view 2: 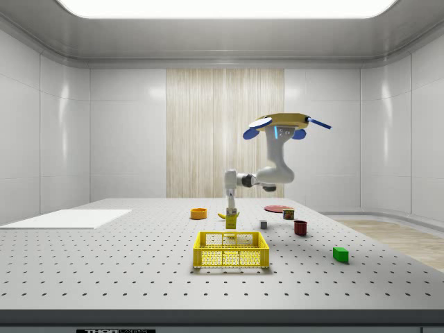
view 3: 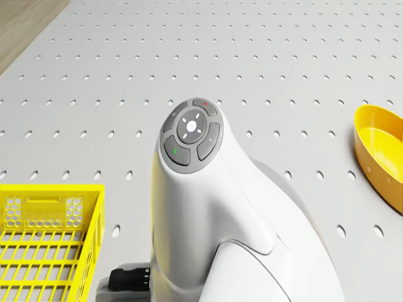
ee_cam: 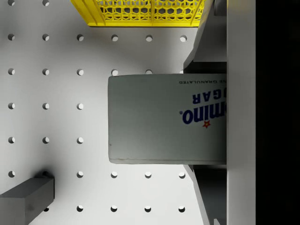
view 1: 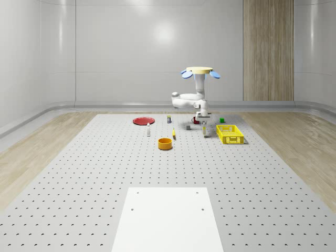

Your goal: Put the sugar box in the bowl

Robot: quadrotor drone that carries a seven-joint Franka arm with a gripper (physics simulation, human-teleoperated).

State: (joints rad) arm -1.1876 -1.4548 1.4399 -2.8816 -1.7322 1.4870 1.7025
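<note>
Hovering over the desk (view 1: 79,173) between the yellow basket (view 1: 230,134) and the bowl (view 1: 165,143), the drone (view 1: 200,72) points its arm down. The fingers (ee_cam: 201,42) are closed on the sugar box (ee_cam: 159,119), held just above the desk.
</note>
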